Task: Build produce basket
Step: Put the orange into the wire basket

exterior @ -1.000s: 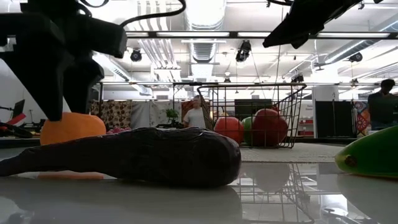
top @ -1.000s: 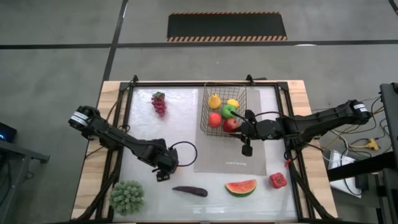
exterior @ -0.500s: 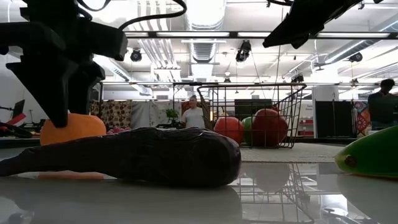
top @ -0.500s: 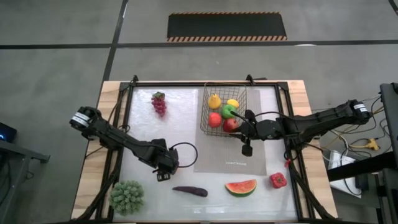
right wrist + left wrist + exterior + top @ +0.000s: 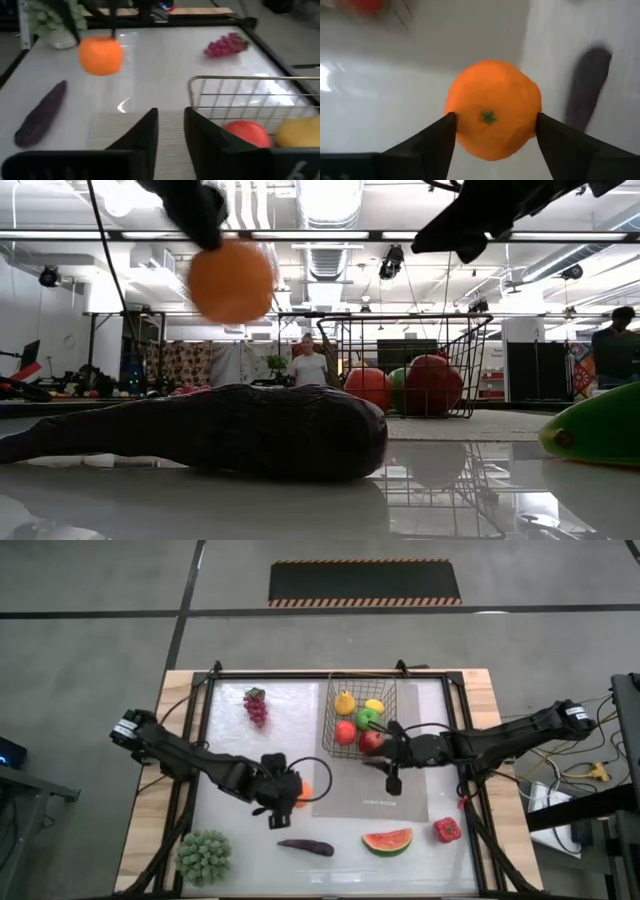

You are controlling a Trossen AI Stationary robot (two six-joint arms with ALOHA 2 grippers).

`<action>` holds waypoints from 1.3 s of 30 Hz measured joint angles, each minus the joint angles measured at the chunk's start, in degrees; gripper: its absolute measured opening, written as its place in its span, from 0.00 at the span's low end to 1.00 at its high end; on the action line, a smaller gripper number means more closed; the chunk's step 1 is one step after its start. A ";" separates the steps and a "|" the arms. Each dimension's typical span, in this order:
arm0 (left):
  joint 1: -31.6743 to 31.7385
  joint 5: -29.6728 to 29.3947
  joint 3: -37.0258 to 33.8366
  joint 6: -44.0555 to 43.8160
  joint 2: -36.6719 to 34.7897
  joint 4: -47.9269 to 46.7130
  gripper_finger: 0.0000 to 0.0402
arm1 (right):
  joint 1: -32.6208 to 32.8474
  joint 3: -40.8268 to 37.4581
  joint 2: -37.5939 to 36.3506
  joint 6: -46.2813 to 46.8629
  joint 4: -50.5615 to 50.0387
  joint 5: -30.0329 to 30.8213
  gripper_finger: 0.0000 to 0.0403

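Near the middle of the table, left of the grey mat point(image 5: 372, 793), I log the left gripper point(image 5: 290, 791) clamped on the orange point(image 5: 300, 790). Its two dark fingers point(image 5: 427, 142) press the fruit's opposite sides, the green stem mark facing the wrist camera. From table height the orange point(image 5: 231, 280) hangs clear of the surface, above the eggplant.

Left arm: runs from the table's left edge diagonally toward the centre, elbow low, wrist turned toward the basket side.

Right arm: reaches in from the right edge, nearly level. I place the right gripper point(image 5: 392, 768) over the mat, just beside the basket's near right corner. Its fingers point(image 5: 142, 132) stand slightly apart and hold nothing.

Basket point(image 5: 331, 720): metal wire mesh, on the mat's far end. Contents I can make out:
- yellow pear point(image 5: 345, 702)
- second small yellow fruit point(image 5: 375, 706)
- green apple point(image 5: 368, 718)
- red apple point(image 5: 345, 732)
- second red apple point(image 5: 372, 741), against the near wall

Produce outside the basket:
- purple grapes point(image 5: 256, 705), far left part of the table, well apart from both arms
- eggplant point(image 5: 305, 847), near edge, just in front of the left gripper
- watermelon slice point(image 5: 387, 840), near edge, in front of the mat
- red pepper point(image 5: 447, 830), near right corner

Other: green leafy clump point(image 5: 204, 856) at the near left corner. A person point(image 5: 318, 365) stands in the room beyond the table.
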 joint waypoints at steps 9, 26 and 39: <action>1.97 -9.17 4.70 13.08 0.15 0.94 0.60 | 0.52 1.31 6.55 -2.59 8.19 -4.03 0.55; 4.93 -10.24 -13.22 12.52 0.35 20.60 0.60 | 0.55 3.19 12.16 -3.08 7.28 -4.52 0.76; 6.09 -10.23 -27.95 14.40 0.35 39.56 0.60 | 1.29 5.40 17.62 0.97 8.18 -4.58 0.78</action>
